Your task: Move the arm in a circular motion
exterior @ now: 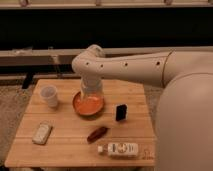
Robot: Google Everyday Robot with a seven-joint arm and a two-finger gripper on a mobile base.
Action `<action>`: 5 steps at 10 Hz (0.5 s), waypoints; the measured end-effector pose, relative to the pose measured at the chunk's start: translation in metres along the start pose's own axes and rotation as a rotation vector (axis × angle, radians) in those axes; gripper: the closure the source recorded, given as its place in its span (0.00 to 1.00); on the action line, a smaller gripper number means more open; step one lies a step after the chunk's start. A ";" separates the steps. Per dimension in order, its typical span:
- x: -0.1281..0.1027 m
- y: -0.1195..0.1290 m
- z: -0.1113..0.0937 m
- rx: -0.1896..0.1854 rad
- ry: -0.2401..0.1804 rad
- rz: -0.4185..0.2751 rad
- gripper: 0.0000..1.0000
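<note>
The large cream-beige arm (135, 67) reaches in from the right across the wooden table (65, 145). Small dark holes run along it. Its rounded elbow (91, 56) sits above the table's far middle, and the last segment points straight down from there. The gripper (90, 96) hangs at the end of that segment, just above or inside an orange bowl (88, 106). I cannot tell whether it touches the bowl.
On the table stand a white cup (49, 95) at the left, a small black box (120, 112), a dark red-brown bar (97, 134), a white packet (42, 132) and a white bottle lying on its side (119, 148). The robot's bulky body (185, 125) fills the right side.
</note>
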State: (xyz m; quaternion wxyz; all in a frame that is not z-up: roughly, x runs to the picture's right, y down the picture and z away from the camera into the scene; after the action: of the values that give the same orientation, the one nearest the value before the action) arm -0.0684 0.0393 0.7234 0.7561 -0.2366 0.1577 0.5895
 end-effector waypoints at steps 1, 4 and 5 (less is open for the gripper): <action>0.000 0.000 0.000 0.000 -0.001 -0.001 0.35; 0.000 0.000 0.000 0.000 -0.004 -0.002 0.35; 0.001 0.001 0.000 0.000 -0.005 -0.002 0.35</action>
State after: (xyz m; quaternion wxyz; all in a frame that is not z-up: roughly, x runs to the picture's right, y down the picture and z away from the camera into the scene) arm -0.0689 0.0403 0.7226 0.7572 -0.2351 0.1554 0.5892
